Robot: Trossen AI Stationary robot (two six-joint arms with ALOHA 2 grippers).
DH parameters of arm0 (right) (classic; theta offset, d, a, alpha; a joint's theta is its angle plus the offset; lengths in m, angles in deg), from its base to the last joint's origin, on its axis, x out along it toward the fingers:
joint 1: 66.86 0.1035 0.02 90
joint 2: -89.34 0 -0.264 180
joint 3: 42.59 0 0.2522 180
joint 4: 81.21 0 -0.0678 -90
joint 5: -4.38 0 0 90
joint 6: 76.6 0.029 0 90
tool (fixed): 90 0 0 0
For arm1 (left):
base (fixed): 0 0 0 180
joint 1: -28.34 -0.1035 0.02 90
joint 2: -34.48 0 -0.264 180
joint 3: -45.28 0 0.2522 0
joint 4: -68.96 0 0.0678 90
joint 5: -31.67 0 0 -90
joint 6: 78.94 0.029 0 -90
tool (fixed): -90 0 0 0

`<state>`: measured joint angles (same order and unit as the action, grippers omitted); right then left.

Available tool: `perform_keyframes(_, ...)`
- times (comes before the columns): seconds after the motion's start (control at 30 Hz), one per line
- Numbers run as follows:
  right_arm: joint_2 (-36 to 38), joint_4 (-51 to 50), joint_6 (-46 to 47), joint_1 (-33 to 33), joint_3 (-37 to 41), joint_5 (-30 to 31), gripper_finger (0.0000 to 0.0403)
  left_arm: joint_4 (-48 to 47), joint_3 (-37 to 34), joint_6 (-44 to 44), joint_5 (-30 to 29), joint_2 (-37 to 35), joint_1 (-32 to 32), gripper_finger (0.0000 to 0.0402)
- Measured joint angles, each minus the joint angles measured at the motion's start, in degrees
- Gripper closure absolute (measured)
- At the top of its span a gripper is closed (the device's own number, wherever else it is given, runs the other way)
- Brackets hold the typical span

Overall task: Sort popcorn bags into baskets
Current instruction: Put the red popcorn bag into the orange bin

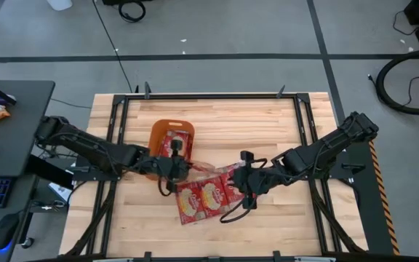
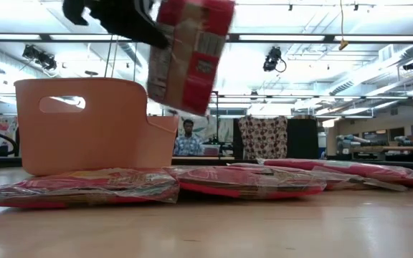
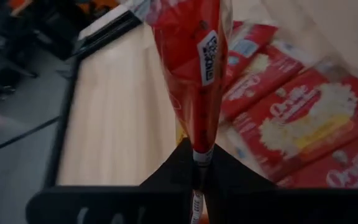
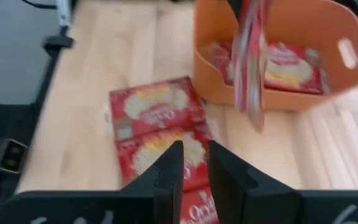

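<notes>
— What have you got on the left side?

— My left gripper (image 3: 197, 163) is pinched tight on the edge of one popcorn bag (image 2: 190, 54). In the low view the bag hangs in the air, tilted, above and just to the right of the basket (image 2: 84, 125). From above I see it near the basket's (image 1: 172, 129) front corner, over the table (image 1: 268, 120).

— Anything in the basket already?

— Yes. In the right wrist view at least two red bags (image 4: 289, 64) lie flat on its floor, and the held bag (image 4: 250, 59) dangles edge-on in front of the tub's near wall.

— And the right arm?

— My right gripper (image 4: 194, 163) hovers over the loose bags on the table (image 4: 151, 115), fingers a little apart with a narrow slot between them and nothing in it. From above it sits at the right end of that row of bags (image 1: 204, 196).

— Where are the rest lying?

— Flat on the wood, overlapping, in front of and to the right of the basket. The low view shows them as a low red strip (image 2: 249, 180) along the tabletop. A person (image 2: 187, 139) stands far back in the room.
</notes>
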<state>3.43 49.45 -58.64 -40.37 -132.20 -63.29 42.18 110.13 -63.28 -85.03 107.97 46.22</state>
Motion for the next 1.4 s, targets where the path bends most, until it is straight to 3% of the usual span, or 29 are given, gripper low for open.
perform_keyframes(0.2, 0.0, -4.5, 2.7, 0.0, 0.0, 1.2, 0.0328, -4.7, 0.0, 1.7, -8.1, -4.4, 2.2, 0.038)
perform_keyframes(0.6, 0.0, -5.5, 4.4, 1.2, 0.1, 3.2, 0.0328, -13.5, 0.0, 1.0, -11.3, -5.5, 1.5, 0.0379)
perform_keyframes(0.8, 0.0, -5.7, 5.0, 1.7, 0.1, 3.7, 0.0328, -18.3, 0.0, -0.3, -10.7, -5.8, -2.1, 0.0379)
perform_keyframes(0.93, 0.0, -5.6, 5.0, 1.9, 0.1, 3.7, 0.0328, -16.3, -1.2, 1.3, -8.3, -5.9, -6.3, 0.0379)
perform_keyframes(1.2, 0.0, -5.6, 5.0, 1.9, 0.1, 4.1, 0.0328, -3.4, -13.2, 9.6, -6.3, -7.7, -15.7, 0.0379)
perform_keyframes(1.4, -0.1, -5.3, 4.8, 1.4, 0.1, 5.1, 0.0328, 2.8, -17.0, 17.6, -4.5, -8.1, -19.0, 0.0379)
